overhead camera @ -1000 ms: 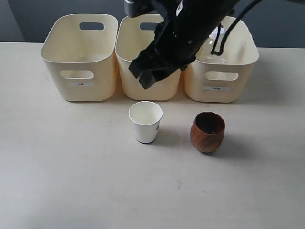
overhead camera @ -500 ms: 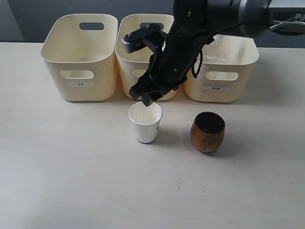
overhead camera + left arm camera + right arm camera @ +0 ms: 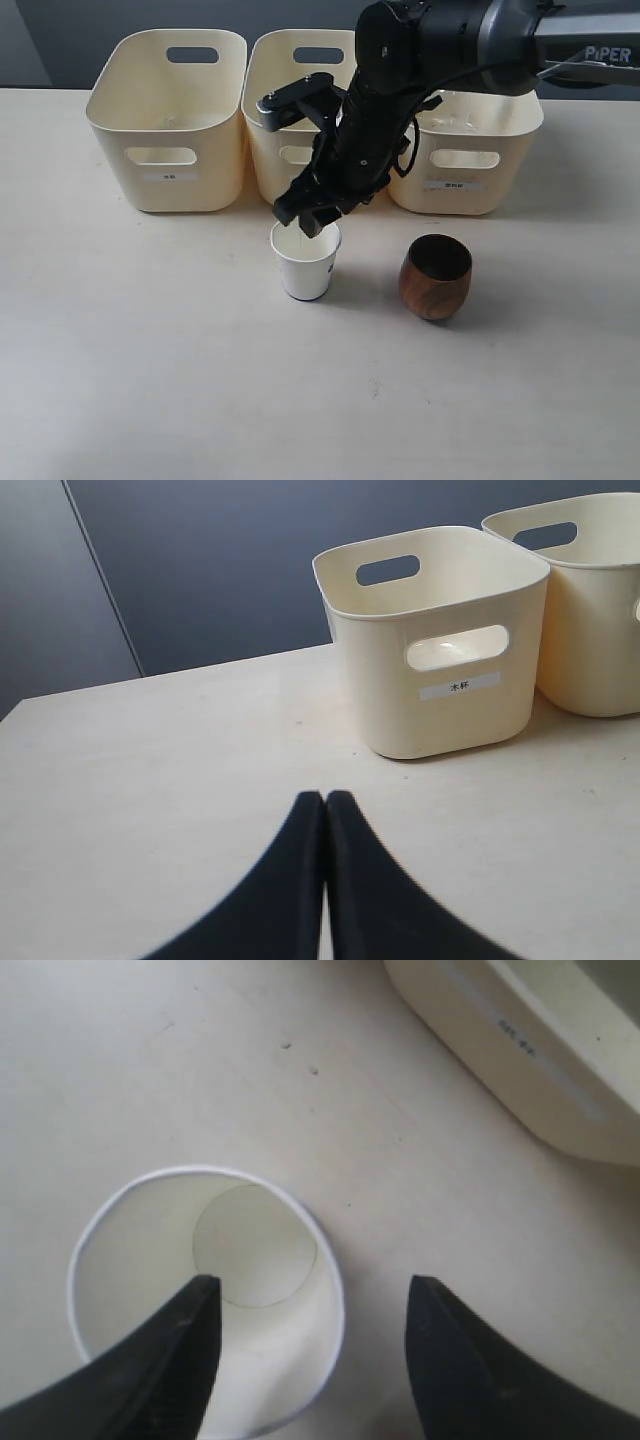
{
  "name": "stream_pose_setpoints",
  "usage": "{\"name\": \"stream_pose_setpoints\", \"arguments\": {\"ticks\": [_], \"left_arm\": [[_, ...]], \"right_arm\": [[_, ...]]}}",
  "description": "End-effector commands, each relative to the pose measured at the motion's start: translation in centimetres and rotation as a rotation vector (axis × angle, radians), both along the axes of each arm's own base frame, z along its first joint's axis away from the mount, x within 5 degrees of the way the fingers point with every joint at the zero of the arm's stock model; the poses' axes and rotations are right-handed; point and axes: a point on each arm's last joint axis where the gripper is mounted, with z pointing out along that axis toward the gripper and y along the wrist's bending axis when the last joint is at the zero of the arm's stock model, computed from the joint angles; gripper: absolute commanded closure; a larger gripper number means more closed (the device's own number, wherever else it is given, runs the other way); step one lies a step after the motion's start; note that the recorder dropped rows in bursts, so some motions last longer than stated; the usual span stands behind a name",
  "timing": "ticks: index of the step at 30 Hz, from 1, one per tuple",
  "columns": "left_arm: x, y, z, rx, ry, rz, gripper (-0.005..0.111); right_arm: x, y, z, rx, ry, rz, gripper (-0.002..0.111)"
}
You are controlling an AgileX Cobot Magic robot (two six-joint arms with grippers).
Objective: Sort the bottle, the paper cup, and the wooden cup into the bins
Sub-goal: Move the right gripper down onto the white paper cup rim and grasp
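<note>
The white paper cup (image 3: 305, 262) stands upright in front of the middle bin (image 3: 285, 110). My right gripper (image 3: 308, 218) hangs open just over its rim. In the right wrist view the paper cup (image 3: 200, 1290) lies below the right gripper (image 3: 310, 1285), one finger over the cup's mouth and the other outside its wall. The reddish-brown wooden cup (image 3: 436, 277) stands to the right of the paper cup, untouched. The bottle does not show clearly; the arm covers much of the right bin (image 3: 470, 150). My left gripper (image 3: 325, 798) is shut and empty above the table.
The left bin (image 3: 170, 120) stands at the back left. In the left wrist view that labelled bin (image 3: 440, 650) stands ahead, with a second bin (image 3: 590, 600) beside it. A bin wall (image 3: 520, 1050) lies close behind the paper cup in the right wrist view.
The right arm has come down from above the bins towards the paper cup, and its open fingers now straddle the cup's rim. Both cups stand where they were.
</note>
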Motion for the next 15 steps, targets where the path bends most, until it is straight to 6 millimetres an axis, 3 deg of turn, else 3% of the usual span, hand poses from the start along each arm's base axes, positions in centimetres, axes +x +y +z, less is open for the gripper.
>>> {"name": "stream_pose_setpoints", "arguments": {"ticks": [1, 15], "left_arm": [[-0.03, -0.02, -0.03, -0.005, -0.002, -0.003, 0.107], [-0.03, -0.02, -0.03, -0.005, -0.002, -0.003, 0.107]], "right_arm": [[-0.13, -0.10, -0.05, -0.008, 0.001, 0.003, 0.055], [-0.17, -0.07, -0.05, 0.000, 0.013, -0.020, 0.055]]}}
